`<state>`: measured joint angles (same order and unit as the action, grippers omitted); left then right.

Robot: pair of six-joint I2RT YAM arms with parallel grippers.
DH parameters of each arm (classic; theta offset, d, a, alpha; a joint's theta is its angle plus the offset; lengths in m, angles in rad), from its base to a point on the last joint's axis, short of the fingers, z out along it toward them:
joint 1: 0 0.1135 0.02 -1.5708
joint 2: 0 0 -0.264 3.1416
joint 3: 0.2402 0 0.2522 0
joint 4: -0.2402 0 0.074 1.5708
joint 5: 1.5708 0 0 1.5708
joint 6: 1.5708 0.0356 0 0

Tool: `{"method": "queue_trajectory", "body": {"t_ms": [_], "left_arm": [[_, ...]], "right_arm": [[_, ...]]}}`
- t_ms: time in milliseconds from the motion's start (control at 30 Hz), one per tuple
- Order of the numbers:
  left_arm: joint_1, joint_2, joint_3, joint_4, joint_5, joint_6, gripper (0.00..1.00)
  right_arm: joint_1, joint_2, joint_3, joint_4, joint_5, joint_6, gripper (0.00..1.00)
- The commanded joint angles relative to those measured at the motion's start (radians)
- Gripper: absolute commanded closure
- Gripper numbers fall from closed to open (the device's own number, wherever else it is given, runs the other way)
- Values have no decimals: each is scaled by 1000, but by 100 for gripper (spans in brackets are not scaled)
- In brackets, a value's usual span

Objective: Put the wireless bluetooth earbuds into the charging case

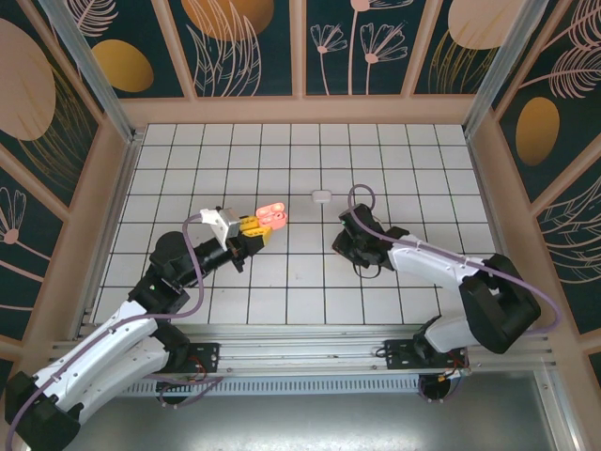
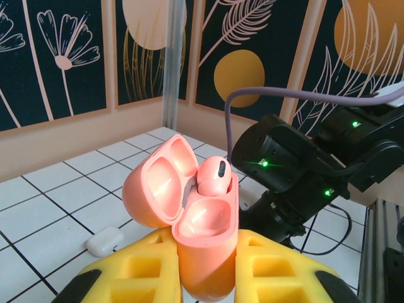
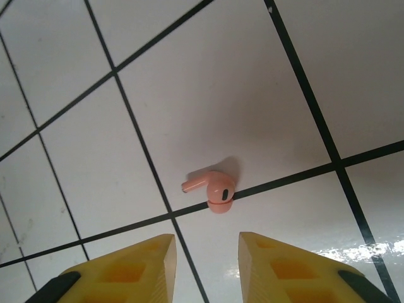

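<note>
Up off the tiled tabletop (image 3: 252, 82), the left fingers (image 2: 145, 265) pinched the pink charging case (image 2: 205, 221) near its bottom, with its lid (image 2: 158, 183) tipped open. One pink earbud (image 2: 213, 177) sat inside the case. The other pink earbud (image 3: 218, 188) lay on the tabletop on a dark line, and the right fingers (image 3: 132, 265) hung spread apart near it, not touching it. A small white case (image 2: 104, 241) lay on the tabletop too.

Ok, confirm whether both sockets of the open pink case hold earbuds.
No: the pink charging case holds just one pink earbud, and its other socket is empty.
</note>
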<state>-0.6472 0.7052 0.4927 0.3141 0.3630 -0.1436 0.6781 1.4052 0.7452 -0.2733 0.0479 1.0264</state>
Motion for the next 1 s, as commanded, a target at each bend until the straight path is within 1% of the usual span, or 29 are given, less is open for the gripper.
{"method": "queue_trajectory", "body": {"t_ms": [0,267,333,567,967], "left_arm": [[3,-2,-16,60,19,-12,83],[3,-7,-23,59,16,-9,83],[3,-7,-25,58,16,-8,83],[3,-10,-28,54,14,-7,84],[4,-32,-31,33,5,3,83]], "right_arm": [[-12,29,0,18,-28,-20,68],[-37,67,-6,44,-28,-48,68],[-39,72,-12,59,-58,-53,68],[-40,115,-1,90,-86,-79,68],[-42,171,19,84,-67,-100,69]]}}
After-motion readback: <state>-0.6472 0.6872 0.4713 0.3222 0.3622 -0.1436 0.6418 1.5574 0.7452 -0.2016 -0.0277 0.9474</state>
